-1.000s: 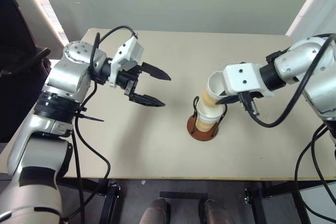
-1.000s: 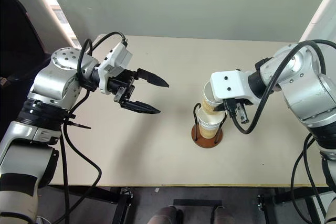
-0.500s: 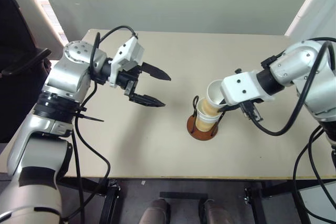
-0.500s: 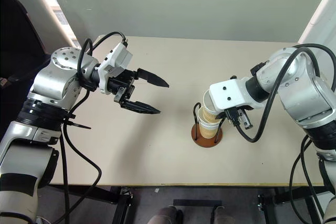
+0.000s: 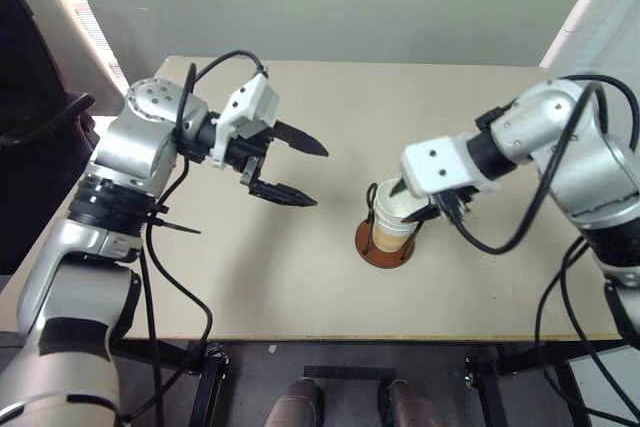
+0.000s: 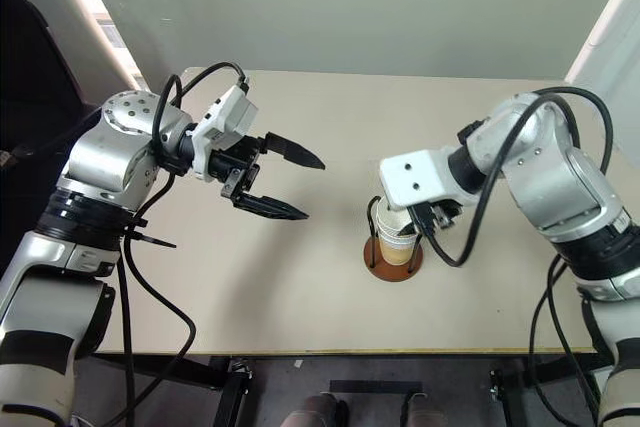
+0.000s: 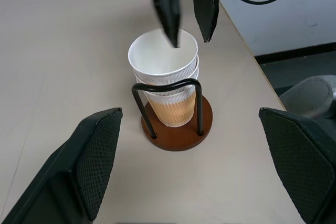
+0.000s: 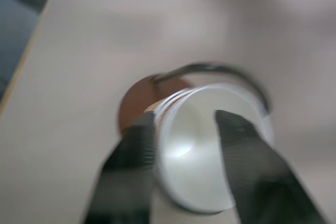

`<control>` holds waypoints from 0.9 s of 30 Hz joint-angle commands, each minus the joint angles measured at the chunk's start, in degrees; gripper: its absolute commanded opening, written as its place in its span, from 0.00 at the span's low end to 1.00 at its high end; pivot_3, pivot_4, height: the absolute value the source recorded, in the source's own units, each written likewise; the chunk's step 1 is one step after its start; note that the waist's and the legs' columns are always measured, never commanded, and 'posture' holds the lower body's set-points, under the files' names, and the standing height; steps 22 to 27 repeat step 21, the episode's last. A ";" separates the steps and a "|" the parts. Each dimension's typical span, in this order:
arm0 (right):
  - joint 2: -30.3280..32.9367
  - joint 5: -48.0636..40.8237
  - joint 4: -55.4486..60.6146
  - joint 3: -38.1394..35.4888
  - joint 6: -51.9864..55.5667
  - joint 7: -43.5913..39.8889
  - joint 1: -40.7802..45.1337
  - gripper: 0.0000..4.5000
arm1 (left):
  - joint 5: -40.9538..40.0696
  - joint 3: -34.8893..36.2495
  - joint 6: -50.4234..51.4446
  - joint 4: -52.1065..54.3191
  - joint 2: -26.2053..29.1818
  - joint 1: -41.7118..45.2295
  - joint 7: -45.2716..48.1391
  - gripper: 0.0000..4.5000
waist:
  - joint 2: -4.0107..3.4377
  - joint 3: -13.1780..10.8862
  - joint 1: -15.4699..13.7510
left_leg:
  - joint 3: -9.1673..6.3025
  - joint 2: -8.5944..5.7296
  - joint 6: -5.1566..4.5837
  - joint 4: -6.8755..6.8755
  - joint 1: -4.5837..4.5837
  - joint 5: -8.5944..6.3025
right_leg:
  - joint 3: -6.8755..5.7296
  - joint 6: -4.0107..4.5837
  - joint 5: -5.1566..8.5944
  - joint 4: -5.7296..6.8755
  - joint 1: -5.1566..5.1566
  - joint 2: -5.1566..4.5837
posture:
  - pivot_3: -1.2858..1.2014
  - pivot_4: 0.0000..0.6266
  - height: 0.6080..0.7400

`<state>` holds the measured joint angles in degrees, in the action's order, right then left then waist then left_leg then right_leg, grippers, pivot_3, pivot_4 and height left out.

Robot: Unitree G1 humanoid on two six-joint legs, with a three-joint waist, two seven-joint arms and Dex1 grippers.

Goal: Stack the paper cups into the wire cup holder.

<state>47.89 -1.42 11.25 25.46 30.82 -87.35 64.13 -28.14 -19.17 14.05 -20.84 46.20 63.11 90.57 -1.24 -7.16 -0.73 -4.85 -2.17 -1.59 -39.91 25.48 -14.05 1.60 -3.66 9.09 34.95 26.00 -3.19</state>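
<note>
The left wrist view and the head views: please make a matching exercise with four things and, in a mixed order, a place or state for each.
Things:
1. paper cups
2. wire cup holder
3. left gripper
4. right gripper

Places or states:
A. open, above bare table, away from the holder
B. stands on the table, round brown base
C. nested, upright between the wire loops
D. open, one finger inside the top cup's rim, one outside

Pairs: 1-C, 2-B, 3-A, 4-D
</note>
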 commanded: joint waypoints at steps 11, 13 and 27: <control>-5.25 -24.44 7.15 -33.05 42.34 15.81 -0.99 0.52 | 1.43 12.37 9.04 -1.11 1.54 -3.08 -9.12 1.00 | 0.01 0.00 -0.15 | 0.03 -0.02 0.06 0.12 -0.01 0.00 | -0.03 0.41 0.28 -0.06 -0.02 0.02 | 0.52 0.24 1.00; -4.12 -25.49 8.01 -35.79 43.76 18.82 -4.39 0.52 | 1.77 14.80 10.99 -0.19 3.68 -6.22 -10.44 1.00 | 0.01 0.00 -0.09 | 0.03 -0.02 0.10 0.19 -0.08 0.00 | -0.01 0.44 0.31 -0.08 -0.03 0.03 | 0.52 0.24 1.00; 4.68 -25.96 9.09 -36.73 36.93 23.89 -19.77 0.52 | 2.53 19.81 13.81 1.85 7.09 -12.33 -12.69 1.00 | 0.04 0.00 -0.67 | -0.18 -0.02 0.39 0.51 -0.25 0.20 | -0.06 0.35 0.28 0.03 -0.07 0.06 | 0.52 0.24 1.00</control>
